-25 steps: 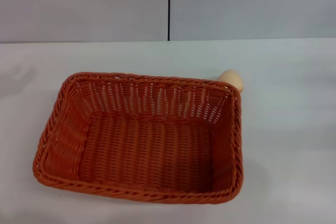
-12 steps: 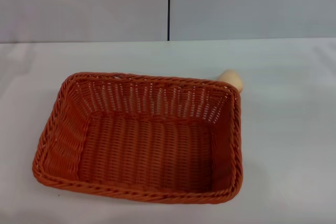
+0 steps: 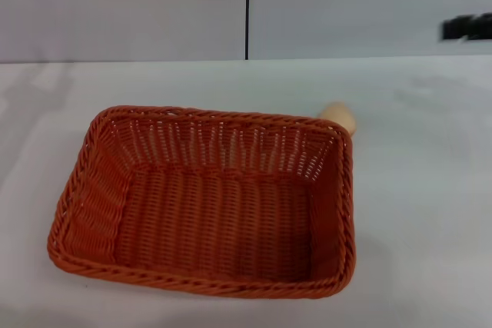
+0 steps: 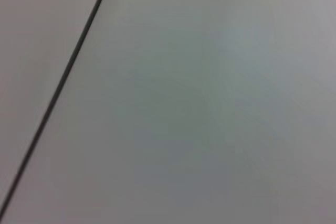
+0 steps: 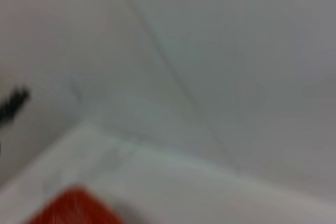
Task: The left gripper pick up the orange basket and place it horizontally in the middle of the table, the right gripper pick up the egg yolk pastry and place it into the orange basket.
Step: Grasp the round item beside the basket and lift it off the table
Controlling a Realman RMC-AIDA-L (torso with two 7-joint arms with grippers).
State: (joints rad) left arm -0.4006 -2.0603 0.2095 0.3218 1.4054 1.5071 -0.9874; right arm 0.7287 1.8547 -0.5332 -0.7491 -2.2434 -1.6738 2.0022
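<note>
Sitting on the white table (image 3: 415, 190), the orange basket (image 3: 204, 201) rests flat on its base with its long side running roughly across the head view, a little left of centre and turned slightly. Its woven floor and sloping openwork sides show fully, and nothing lies inside it. The egg yolk pastry (image 3: 339, 118) stands on the table outside the basket, just behind the far right corner of the braided rim and touching or nearly touching it; the rim hides its lower part.

The right gripper (image 3: 467, 28) shows only as a dark blurred shape at the upper right edge of the head view, against the grey wall (image 3: 123, 5), well apart from the pastry and above the table. Whether its fingers are spread or closed cannot be told. The right wrist view looks at the wall and the table's far edge, with a corner of the orange basket (image 5: 73, 205) low in that picture.

The left gripper shows only as a dark blurred shape at the left edge of the right wrist view; the left wrist view shows only the grey wall (image 4: 210, 103) and a dark seam (image 4: 58, 87) running across it.
</note>
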